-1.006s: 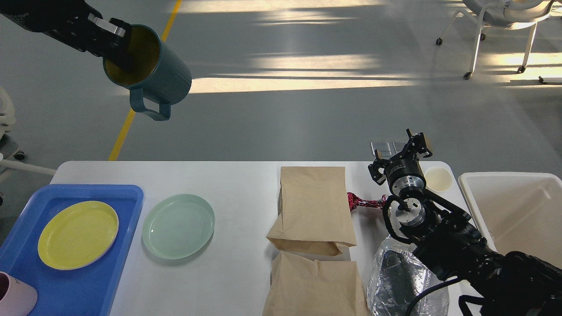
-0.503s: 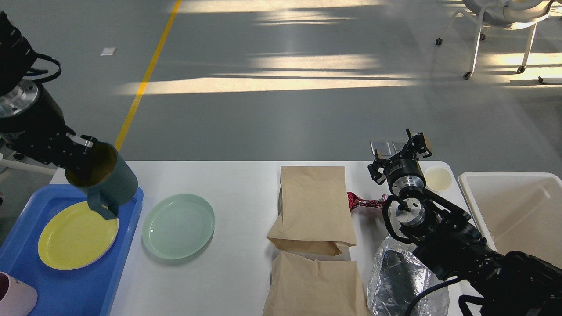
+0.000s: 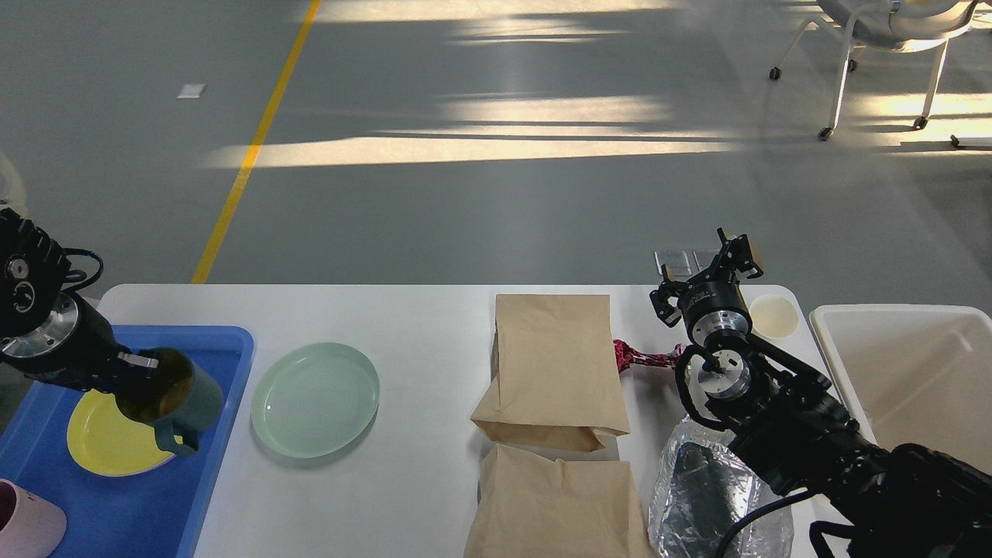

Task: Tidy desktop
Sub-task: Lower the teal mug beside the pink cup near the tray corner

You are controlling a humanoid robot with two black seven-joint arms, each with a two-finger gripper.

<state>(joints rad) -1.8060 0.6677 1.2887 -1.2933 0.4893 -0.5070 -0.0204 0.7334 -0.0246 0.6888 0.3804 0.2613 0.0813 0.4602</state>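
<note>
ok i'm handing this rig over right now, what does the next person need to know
Left gripper: shut on the teal mug, over the yellow plate in the blue tray.
Right gripper: at the desktop's far right; open or shut unclear.
Done: yellow plate and pink cup are in the tray.
Left: release the mug; green plate, two paper bags, red wrapper, foil bag, and small white lid are on the desktop.

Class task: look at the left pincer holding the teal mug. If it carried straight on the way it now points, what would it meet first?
The left pincer, shut on the teal mug, points down and right. Likely first: the yellow plate in the blue tray, though depth is unclear.
</note>
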